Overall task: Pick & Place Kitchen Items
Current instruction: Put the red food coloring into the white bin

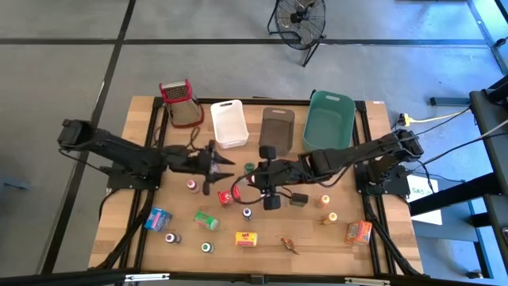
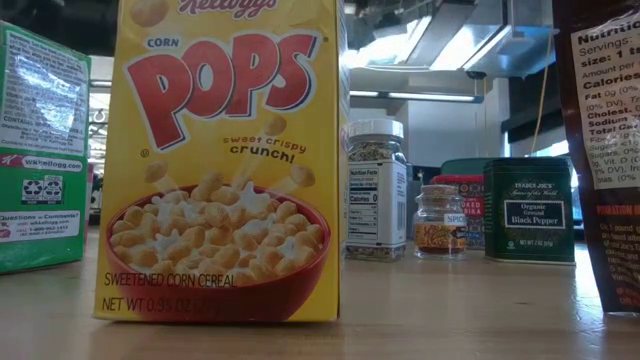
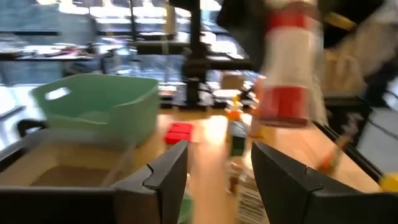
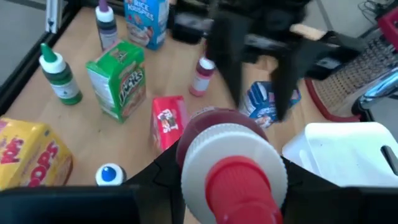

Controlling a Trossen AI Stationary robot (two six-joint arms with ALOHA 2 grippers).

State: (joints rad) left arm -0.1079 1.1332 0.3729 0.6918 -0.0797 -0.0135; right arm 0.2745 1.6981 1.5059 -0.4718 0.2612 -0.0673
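Bottle (image 4: 225,167) clenched in right jaws (image 1: 252,181) mid-bench; lift clear of boxes before swinging to tub (image 1: 328,121). Left jaws (image 1: 225,167) released, close by, so avoid them.

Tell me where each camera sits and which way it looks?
High: above the table, looking down; both arms show.
Low: at tabletop height, facing the Pops box; no arm.
Left wrist: past the open left gripper toward the green tub.
Right wrist: past the right gripper gripping a bottle.
Shared: Pops box, in low and right wrist.
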